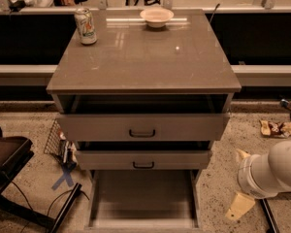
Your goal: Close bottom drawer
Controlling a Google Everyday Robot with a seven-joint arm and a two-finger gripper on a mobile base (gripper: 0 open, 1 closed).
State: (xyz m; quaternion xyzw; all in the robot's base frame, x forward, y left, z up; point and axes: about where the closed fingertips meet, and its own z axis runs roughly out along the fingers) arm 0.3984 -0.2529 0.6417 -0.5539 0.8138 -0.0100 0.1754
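Bottom drawer (143, 203) is pulled fully out, tray running front-to-back under the middle drawer (143, 159). Gripper (241, 181) sits just off its right side, spread open and empty. The front panel lies left and nearer the camera; push goes cabinet-ward.

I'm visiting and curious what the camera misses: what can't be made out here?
All in the camera view:
- Bottom drawer: front panel and handle cut off by the lower edge.
- Gripper, low right of the cabinet: mostly hidden behind the arm's white wrist.
- Top drawer: inside lost in shadow.
- Can: label too blurred to read.
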